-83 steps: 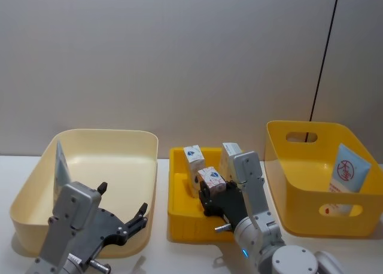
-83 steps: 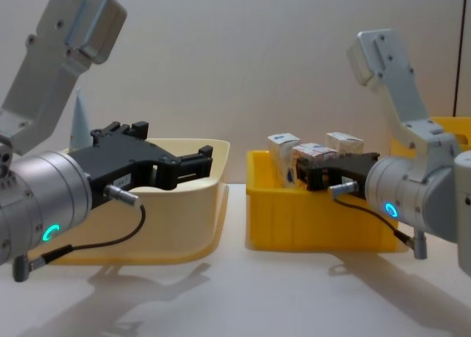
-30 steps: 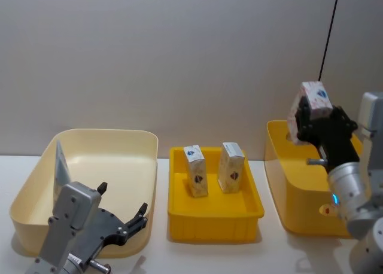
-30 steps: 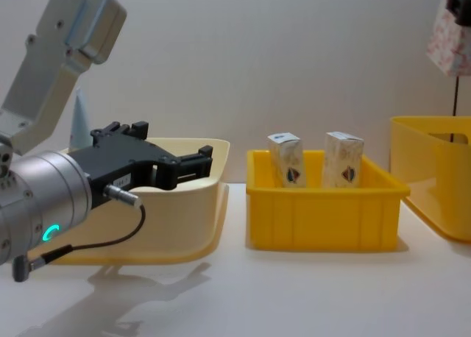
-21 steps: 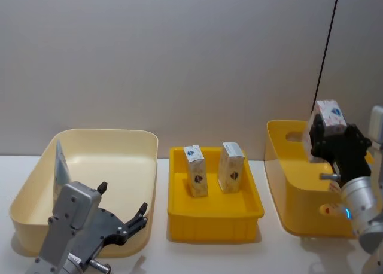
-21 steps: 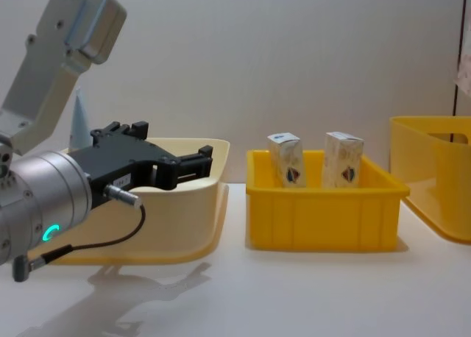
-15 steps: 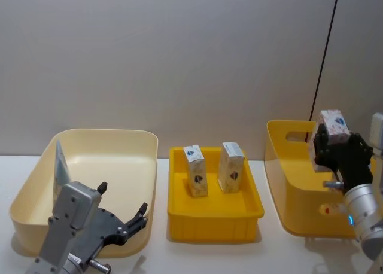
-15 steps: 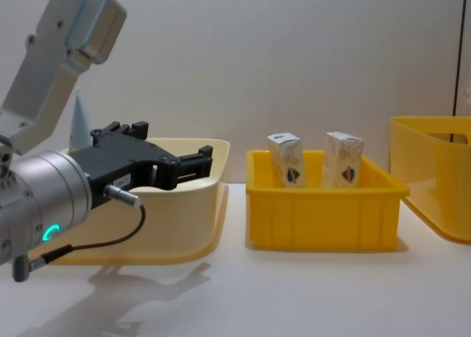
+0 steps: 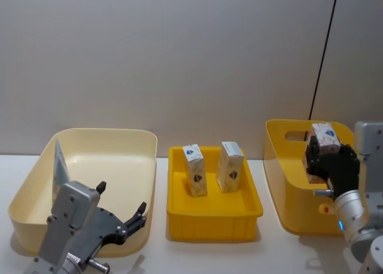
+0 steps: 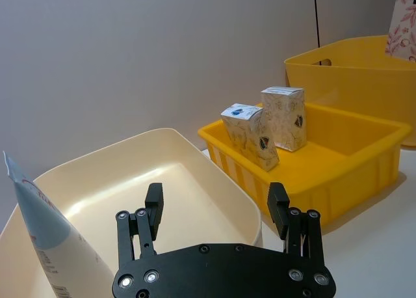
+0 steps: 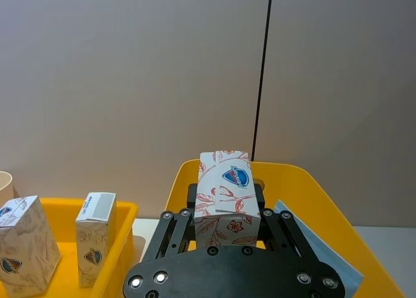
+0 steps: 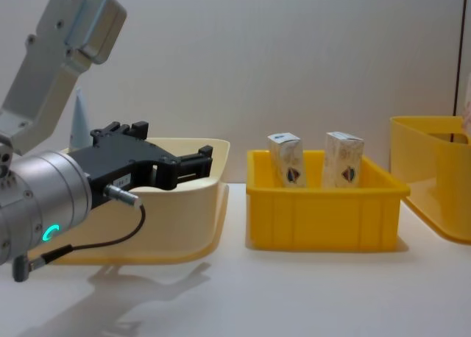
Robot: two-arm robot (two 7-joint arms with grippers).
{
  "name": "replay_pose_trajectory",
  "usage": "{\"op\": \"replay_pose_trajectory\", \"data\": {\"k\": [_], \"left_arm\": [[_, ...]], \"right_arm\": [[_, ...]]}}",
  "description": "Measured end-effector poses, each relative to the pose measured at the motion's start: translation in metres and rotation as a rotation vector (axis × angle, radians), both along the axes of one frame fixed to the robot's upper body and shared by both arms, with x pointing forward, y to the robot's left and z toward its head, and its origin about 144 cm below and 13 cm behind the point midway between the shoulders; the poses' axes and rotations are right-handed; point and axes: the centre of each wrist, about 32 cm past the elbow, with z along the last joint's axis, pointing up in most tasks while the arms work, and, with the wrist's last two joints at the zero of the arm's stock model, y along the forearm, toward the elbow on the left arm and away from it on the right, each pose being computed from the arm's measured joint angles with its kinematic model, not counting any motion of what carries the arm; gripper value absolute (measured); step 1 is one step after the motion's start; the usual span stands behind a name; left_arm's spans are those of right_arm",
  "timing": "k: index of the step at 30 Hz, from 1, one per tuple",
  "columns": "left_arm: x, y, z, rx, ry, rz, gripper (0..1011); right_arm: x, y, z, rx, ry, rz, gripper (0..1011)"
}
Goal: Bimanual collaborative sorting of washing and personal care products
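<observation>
A smooth, pale desk [image 9: 272, 250] stands before a plain grey-beige wall [image 9: 179, 58] crossed by one thin dark vertical line [image 9: 323, 52] at the right. Three bins sit on it in a row: a wide cream plastic bin with rounded corners [image 9: 119, 139] at the left, a low bright yellow rectangular tray [image 9: 209, 217] in the middle, and a deep yellow plastic bin with a handle slot [image 9: 287, 184] at the right.

The right gripper [image 9: 328, 160] hangs over the deep yellow bin, its jaws clamped on a small white carton with a red leaf pattern and a blue-red emblem [image 9: 325, 135], held upright at about rim height. From the right wrist view the held carton [image 11: 224, 194] sits squarely between the jaws, and beneath it a pale blue flat shape [image 11: 318, 239] lies inside the bin, probably a squeeze tube, though too little shows to be sure.

Two more small white cartons stand in the middle tray: the left one [image 9: 194, 169] leans, the right one [image 9: 230, 166] is nearly upright, and they are near each other without touching.

The left gripper [image 9: 122, 223] is parked over the near edge of the cream bin with its jaws spread wide and holding nothing. A pale blue flat-ended squeeze tube [image 9: 60, 166] leans against that bin's left wall.
</observation>
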Motion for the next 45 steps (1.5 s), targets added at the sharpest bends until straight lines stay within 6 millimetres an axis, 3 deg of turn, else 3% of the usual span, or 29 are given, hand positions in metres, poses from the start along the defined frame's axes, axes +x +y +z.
{"op": "replay_pose_trajectory", "data": {"k": [8, 21, 26, 45], "left_arm": [[0.0000, 0.0000, 0.0001, 0.000, 0.000, 0.000, 1002], [0.0000, 0.0000, 0.0000, 0.000, 0.000, 0.000, 1001], [0.0000, 0.0000, 0.0000, 0.000, 0.000, 0.000, 1002], [0.0000, 0.0000, 0.0001, 0.000, 0.000, 0.000, 1002]], "right_arm": [[0.0038, 0.0026, -0.0036, -0.008, 0.017, -0.002, 457], [0.0067, 0.0047, -0.0065, -0.014, 0.029, -0.004, 876], [0.0071, 0.0050, -0.0069, -0.014, 0.031, -0.004, 985], [0.0004, 0.0042, 0.0000, 0.039, -0.064, 0.111, 1001]]}}
